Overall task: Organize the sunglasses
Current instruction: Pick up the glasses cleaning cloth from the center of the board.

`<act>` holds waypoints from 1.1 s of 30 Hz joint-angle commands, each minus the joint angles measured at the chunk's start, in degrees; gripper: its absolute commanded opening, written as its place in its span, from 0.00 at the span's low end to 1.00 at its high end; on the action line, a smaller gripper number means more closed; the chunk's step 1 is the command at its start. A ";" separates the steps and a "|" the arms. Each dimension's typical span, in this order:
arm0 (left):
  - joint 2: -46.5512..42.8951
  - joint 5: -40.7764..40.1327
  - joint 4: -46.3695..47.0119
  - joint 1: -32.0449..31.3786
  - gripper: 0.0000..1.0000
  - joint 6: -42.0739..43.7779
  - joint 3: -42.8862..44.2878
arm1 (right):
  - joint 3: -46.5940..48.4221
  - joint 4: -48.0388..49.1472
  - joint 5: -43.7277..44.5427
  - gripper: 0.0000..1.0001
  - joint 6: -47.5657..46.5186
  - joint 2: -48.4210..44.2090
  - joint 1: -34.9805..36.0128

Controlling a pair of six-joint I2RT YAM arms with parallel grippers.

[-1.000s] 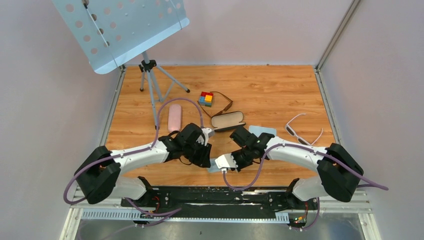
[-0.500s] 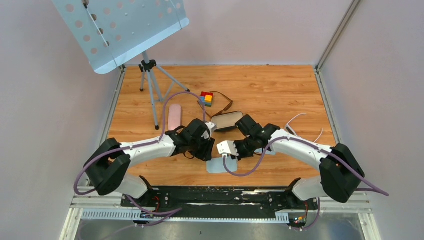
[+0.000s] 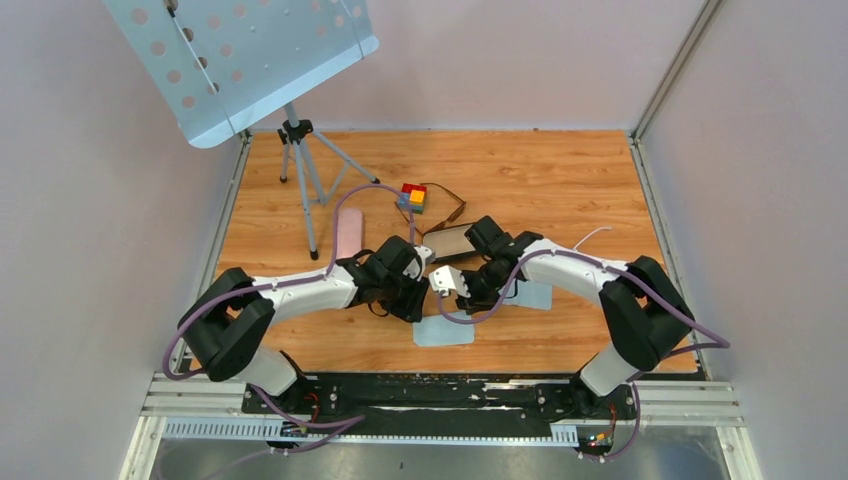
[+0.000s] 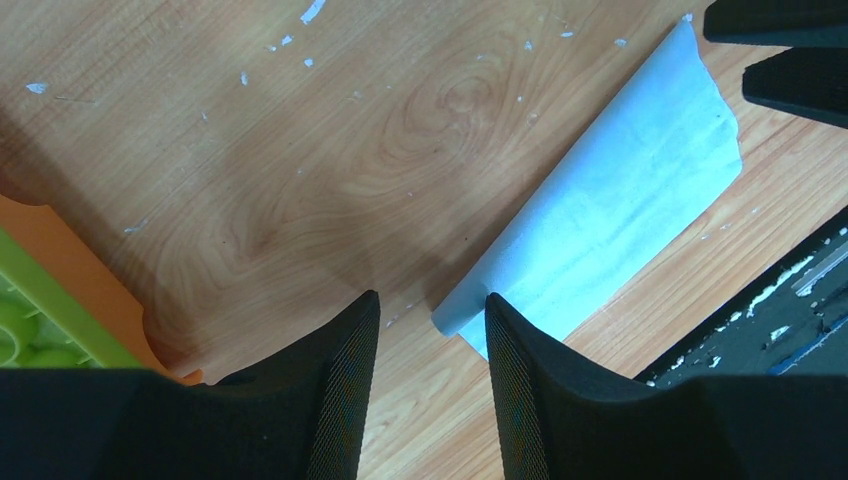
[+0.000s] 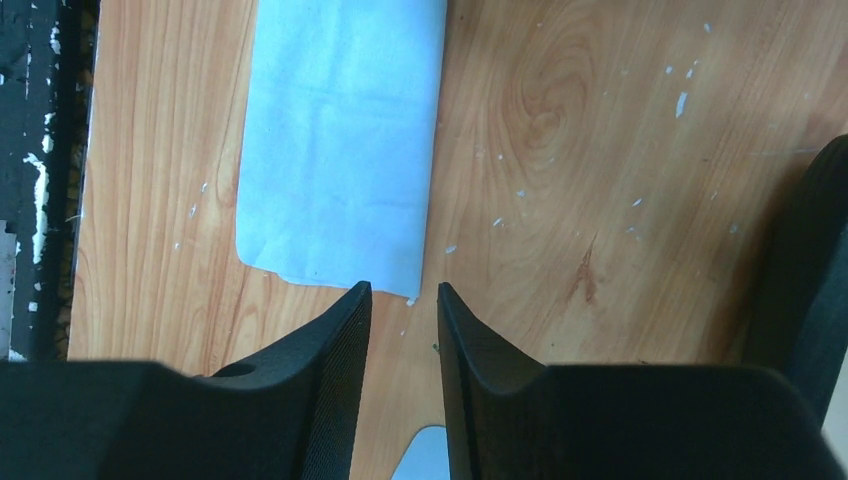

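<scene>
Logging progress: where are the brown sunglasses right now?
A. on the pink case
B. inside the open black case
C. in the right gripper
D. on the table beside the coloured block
D: the brown sunglasses lie on the table beside the coloured block, beyond the open black case.

The table (image 3: 560,180) is orange-brown wood with wavy grain lines and small white flecks. The cloth (image 4: 620,200) is pale blue. The sunglasses (image 3: 460,207) are dark brown. The small case (image 3: 349,233) is pink. The block (image 3: 412,196) is red, yellow and blue. The stand (image 3: 240,60) is pale blue with round holes.
</scene>
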 commanded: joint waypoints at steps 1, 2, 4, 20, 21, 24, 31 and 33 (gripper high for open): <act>0.60 1.29 0.86 0.64 0.46 0.01 -0.29 | 2.19 -1.92 -3.39 0.35 -1.77 1.98 -0.48; 0.82 1.43 0.93 0.73 0.47 -0.35 -0.33 | 2.13 -1.98 -3.28 0.35 -2.08 2.41 -0.51; 1.24 1.53 1.09 0.99 0.46 -0.85 -0.46 | 1.79 -1.95 -2.91 0.37 -2.97 2.70 -0.45; 3.28 3.32 1.48 1.13 0.33 -0.98 -0.73 | 0.82 -2.41 1.58 0.28 -5.61 4.70 1.32; 3.19 3.22 1.26 1.13 0.33 -1.05 -0.77 | 0.72 -2.65 1.66 0.28 -5.92 4.65 1.52; 2.78 3.04 0.94 1.22 0.33 -1.08 -0.94 | 0.45 -2.81 2.22 0.28 -6.56 4.76 2.23; 2.31 2.05 -0.14 1.22 0.35 -0.74 -0.67 | 1.44 -2.90 3.80 0.27 -5.61 6.48 2.89; 2.14 1.11 -0.76 1.22 0.35 -0.34 -0.77 | 1.83 -2.90 4.08 0.25 -5.42 6.87 2.99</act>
